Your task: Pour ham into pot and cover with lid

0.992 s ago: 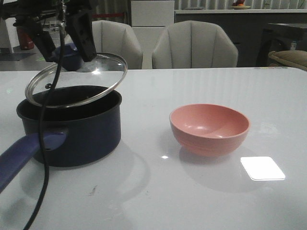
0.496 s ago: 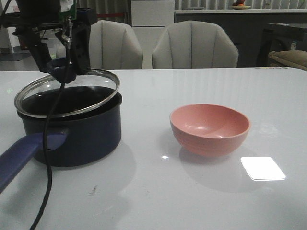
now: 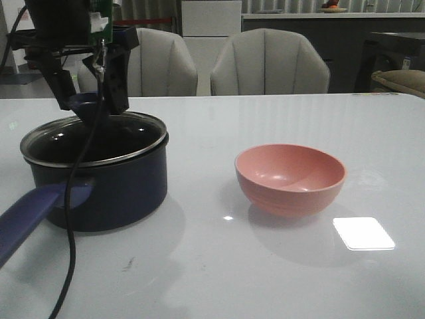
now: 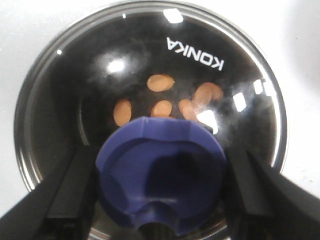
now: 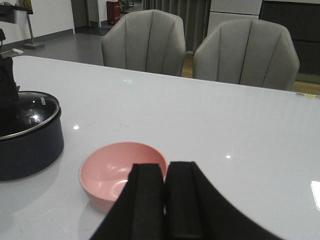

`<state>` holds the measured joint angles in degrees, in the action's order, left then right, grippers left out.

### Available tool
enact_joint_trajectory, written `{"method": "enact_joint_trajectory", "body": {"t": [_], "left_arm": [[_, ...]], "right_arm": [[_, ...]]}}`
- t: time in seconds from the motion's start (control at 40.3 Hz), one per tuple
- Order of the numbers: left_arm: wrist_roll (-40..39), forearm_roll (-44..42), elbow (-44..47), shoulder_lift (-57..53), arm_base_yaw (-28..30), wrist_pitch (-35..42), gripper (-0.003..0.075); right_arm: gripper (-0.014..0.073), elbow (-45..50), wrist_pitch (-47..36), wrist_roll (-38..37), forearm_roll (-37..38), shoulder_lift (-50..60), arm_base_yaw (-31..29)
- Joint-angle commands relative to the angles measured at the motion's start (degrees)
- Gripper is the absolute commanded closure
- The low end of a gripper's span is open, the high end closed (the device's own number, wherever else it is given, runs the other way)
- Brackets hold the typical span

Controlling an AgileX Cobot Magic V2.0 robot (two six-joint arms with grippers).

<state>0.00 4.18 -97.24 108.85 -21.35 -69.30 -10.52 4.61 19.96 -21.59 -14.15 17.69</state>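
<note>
1. My left pincer [image 3: 91, 100] pinches the purple-blue knob [image 4: 161, 175] of the lid [image 3: 93, 138]; in the left wrist view one black finger [image 4: 67, 192] presses on each side of the knob.
2. The lid lies flat on the rim of the pot [image 3: 99, 183], and its shiny metal edge goes all around the opening. On the dark glass I read the white word "KONKA".
3. Through the glass, in the left wrist view, I see the ham [image 4: 167, 100] as a few small orange-pink pieces on the black bottom of the pot, partly hidden behind the knob.
4. The pot stands on the white table [image 3: 265, 266], on the left side in the front view. Its long purple-blue handle [image 3: 33, 216] points toward the near left corner. A black cable [image 3: 70, 266] hangs from my left arm, in front of the pot wall, down past the table edge.
5. My right pincer [image 5: 165, 200] has its two black fingers pressed together, with nothing between them. It is held level high above the table, well back from the pink bowl [image 3: 290, 178].
6. The pink bowl stands upright, to the right of the pot and well apart from it. The inside that I can see is bare.
7. Behind the table stand two grey chairs [image 3: 269, 63].
</note>
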Motion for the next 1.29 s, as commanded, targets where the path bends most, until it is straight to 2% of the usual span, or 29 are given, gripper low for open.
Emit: {"method": "enact_joint_trajectory", "body": {"t": [0.0,0.099,0.198,0.546,0.819,0.967,1.265], "left_arm": [[0.0,0.5,-1.9,-2.3,-0.3,1.5,0.0297],[0.0,0.5,-1.9,-1.7,-0.3,2.1,0.0210],[0.0,0.5,-1.9,-1.5,-0.3,2.1,0.0173],[0.0,0.0,-5.7,-2.0,-0.3,-2.1,0.0174],[0.0,-2.1,-5.6,-9.4,-0.3,-1.9,0.0209],[0.0,-4.2,-1.1,-17.1,-0.3,0.7,0.0244],[0.7,-3.8,17.3,-37.6,-0.3,8.7,0.0317]], "right_arm": [[0.0452,-1.6,-4.6,0.1,0.1,-0.4,0.0],[0.0452,-1.6,-4.6,0.1,0.1,-0.4,0.0],[0.0452,-1.6,-4.6,0.1,0.1,-0.4,0.0],[0.0452,-1.6,-4.6,0.1,0.1,-0.4,0.0],[0.0452,-1.6,-4.6,0.1,0.1,-0.4,0.0],[0.0452,-1.6,-4.6,0.1,0.1,-0.4,0.0],[0.0452,-1.6,-4.6,0.1,0.1,-0.4,0.0]]}}
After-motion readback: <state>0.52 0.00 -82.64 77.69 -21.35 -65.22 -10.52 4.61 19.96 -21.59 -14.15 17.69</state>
